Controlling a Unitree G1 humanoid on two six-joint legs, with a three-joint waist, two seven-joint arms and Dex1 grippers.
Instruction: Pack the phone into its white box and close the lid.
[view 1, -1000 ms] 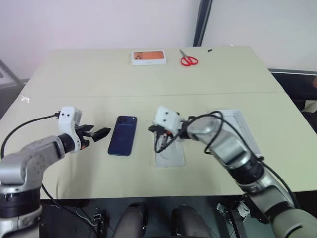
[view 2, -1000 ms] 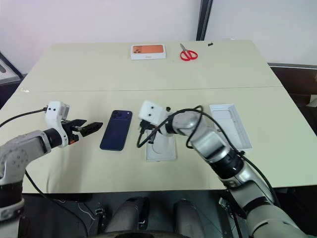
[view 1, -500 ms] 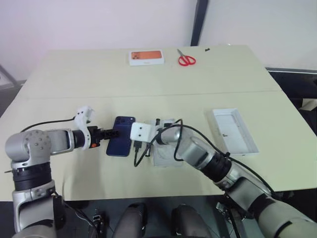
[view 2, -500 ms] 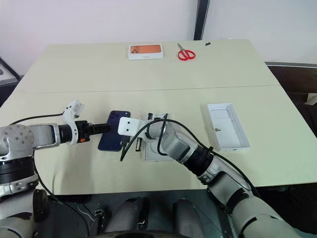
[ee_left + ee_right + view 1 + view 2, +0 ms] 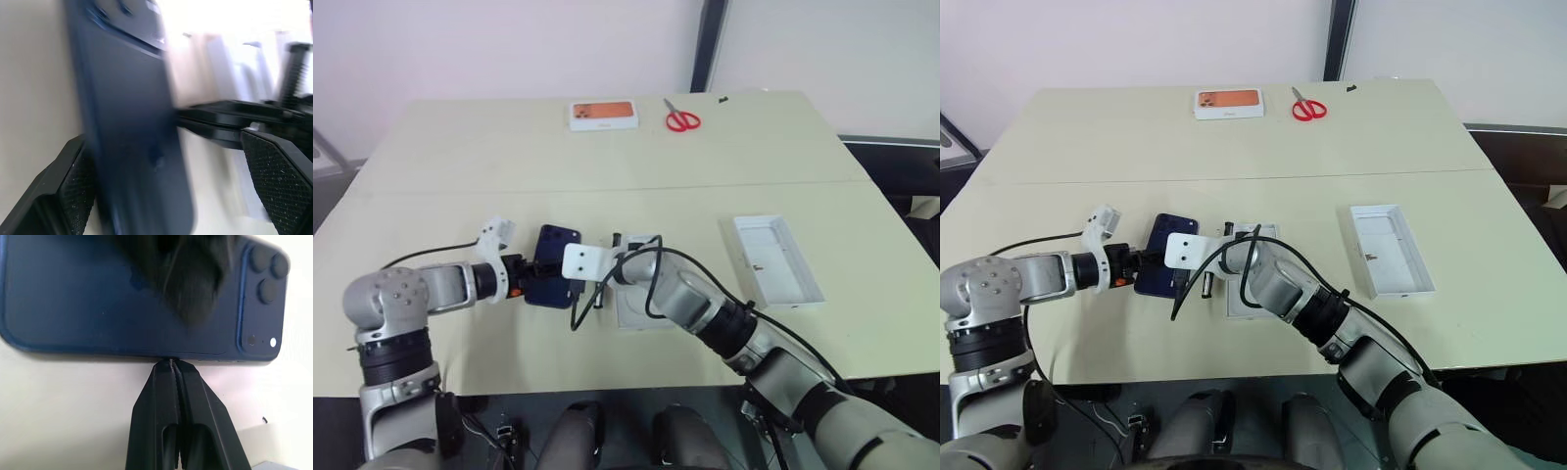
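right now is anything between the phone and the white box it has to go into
Yes: the right gripper, shut, sits with its tips against the phone's long edge on the side facing the white box. The open left gripper straddles the phone.

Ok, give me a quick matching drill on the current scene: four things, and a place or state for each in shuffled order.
Things:
1 phone
2 lid
3 scissors
4 right gripper

Places or states:
A far edge of the table, beside the box with the orange picture
B shut, tips at the phone's long edge
C lying open side up, well off to the robot's right
D between the left gripper's open fingers

Pairs: 1-D, 2-C, 3-A, 4-B
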